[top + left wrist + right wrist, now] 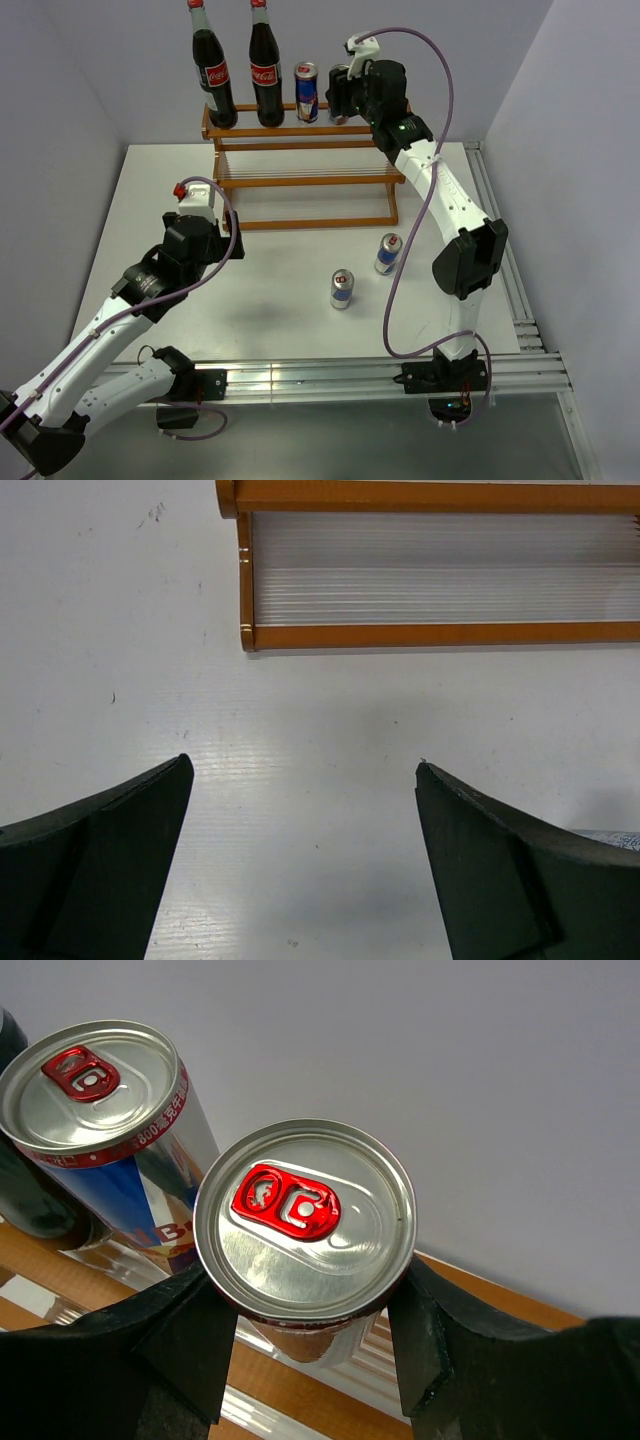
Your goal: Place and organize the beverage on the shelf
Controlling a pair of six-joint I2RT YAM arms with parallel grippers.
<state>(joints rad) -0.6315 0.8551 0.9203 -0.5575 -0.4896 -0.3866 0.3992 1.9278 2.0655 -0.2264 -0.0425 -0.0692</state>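
Observation:
Two cola bottles [215, 75] [266, 70] and one silver-blue can [307, 92] stand in a row on the top level of the orange-brown shelf [300, 180]. My right gripper [340, 100] is shut on a second can [337, 80], held upright beside the first at the top level. In the right wrist view the fingers [190, 1330] press both sides of this can [305, 1220], next to the other can [100, 1085]. Two more cans [388, 254] [342, 289] stand on the table. My left gripper [232, 235] is open and empty, well above the table before the shelf [440, 635].
White table with a metal rail along its right edge [505, 260] and near edge. Grey walls stand close behind the shelf. The right arm's cable [395, 280] hangs near the two loose cans. The shelf's lower two levels hold nothing.

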